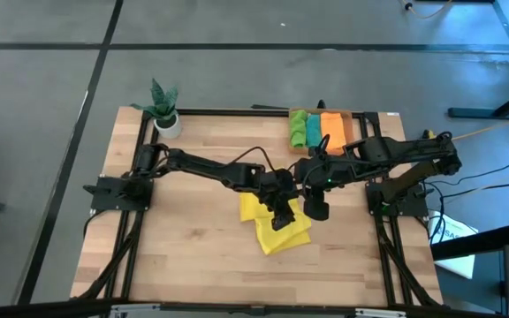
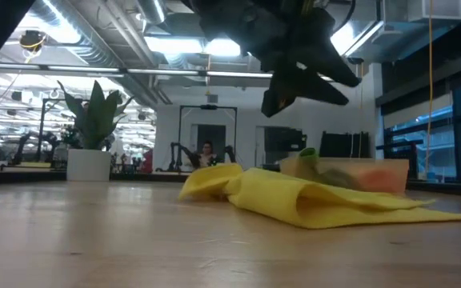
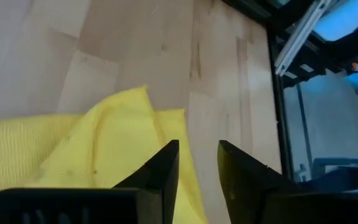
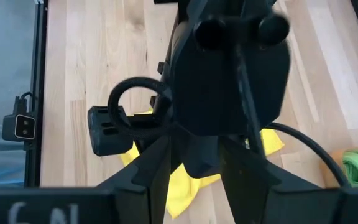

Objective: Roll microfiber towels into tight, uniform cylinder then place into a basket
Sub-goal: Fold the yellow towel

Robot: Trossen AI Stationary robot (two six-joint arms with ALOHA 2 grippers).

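The yellow towel lies loosely folded and rumpled on the table's middle, resting on its underside. My left gripper hangs open well above its right part, with bare wood showing between the fingers. My right gripper stands open higher up, right of the left one and looking down on the left wrist. The basket sits at the far right and holds a green, a teal and an orange towel, rolled side by side.
A small potted plant stands at the table's far left corner. Black frame rails run along the table's left and right edges. Bare wood lies near and left of the yellow towel.
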